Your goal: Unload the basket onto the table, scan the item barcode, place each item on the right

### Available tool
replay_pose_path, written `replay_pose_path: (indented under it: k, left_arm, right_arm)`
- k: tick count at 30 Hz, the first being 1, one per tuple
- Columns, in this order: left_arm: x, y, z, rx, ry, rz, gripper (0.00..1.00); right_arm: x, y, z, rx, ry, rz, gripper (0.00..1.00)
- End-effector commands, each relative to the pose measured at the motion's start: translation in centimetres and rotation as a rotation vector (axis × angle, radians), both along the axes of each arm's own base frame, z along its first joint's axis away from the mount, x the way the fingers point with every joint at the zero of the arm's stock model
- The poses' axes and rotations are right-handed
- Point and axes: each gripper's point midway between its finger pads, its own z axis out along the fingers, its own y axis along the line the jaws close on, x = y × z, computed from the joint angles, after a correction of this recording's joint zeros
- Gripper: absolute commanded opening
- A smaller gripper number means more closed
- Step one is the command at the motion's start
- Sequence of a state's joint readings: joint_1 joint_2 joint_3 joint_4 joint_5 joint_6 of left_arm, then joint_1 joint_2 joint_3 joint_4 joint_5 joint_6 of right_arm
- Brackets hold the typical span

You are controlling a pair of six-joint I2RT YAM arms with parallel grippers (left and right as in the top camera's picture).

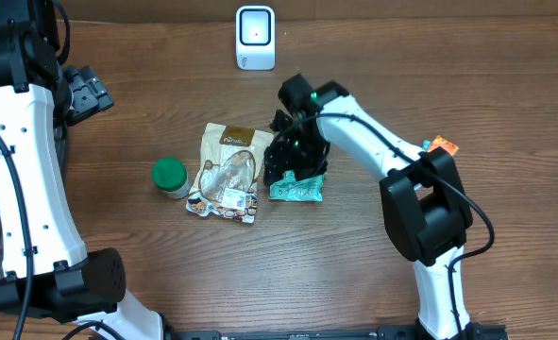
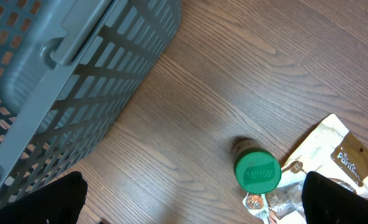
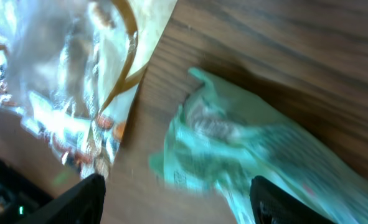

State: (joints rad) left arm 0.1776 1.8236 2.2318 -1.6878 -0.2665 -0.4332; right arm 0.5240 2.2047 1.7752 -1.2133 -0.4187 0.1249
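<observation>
The green packet point(image 3: 233, 149) lies between the parted fingers of the right gripper point(image 3: 185, 196), apparently ungripped, its long axis slanting across the gap.

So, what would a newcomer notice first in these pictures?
The right gripper hangs over a crumpled teal packet at mid-table, its jaws apart. Left of it lie a beige snack pouch and a green-lidded jar; a white scanner stands at the far edge.
</observation>
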Motion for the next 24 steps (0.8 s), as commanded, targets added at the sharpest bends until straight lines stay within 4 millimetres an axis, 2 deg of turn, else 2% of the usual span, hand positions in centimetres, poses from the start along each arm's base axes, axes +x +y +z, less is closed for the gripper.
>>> replay_pose_path:
  k: [1, 5, 9, 16, 18, 20, 22, 24]
  left_arm:
    - [-0.1, 0.2, 0.2, 0.017, 0.003, -0.011, 1.00]
    - [-0.1, 0.2, 0.2, 0.017, 0.003, -0.011, 1.00]
    - [-0.1, 0.1, 0.2, 0.017, 0.002, -0.011, 1.00]
    - [-0.1, 0.1, 0.2, 0.017, 0.003, -0.012, 0.99]
    - [-0.1, 0.1, 0.2, 0.017, 0.002, -0.012, 1.00]
    - [-0.1, 0.1, 0.2, 0.017, 0.002, -0.012, 1.00]
    - [-0.1, 0.1, 0.2, 0.017, 0.003, -0.012, 1.00]
    - [-0.1, 0.1, 0.2, 0.017, 0.003, -0.012, 1.00]
  right_arm:
    - [3.0, -1.4, 4.3, -0.007, -0.133, 0.032, 0.71]
    - [3.2, -3.7, 9.1, -0.015, -0.159, -0.013, 0.70]
    - [2.6, -6.2, 13.1, -0.009, -0.178, -0.093, 0.70]
    - [-1.2, -10.3, 19.1, -0.007, -0.196, -0.175, 0.70]
    - [-1.9, -10.8, 20.2, -0.005, -0.202, -0.215, 0.71]
    - [-2.1, -10.7, 20.3, -0.008, -0.195, -0.228, 0.73]
    - [-2.1, -10.5, 19.7, -0.012, -0.181, -0.244, 0.74]
    - [-1.8, -10.4, 18.3, -0.025, -0.157, -0.282, 0.75]
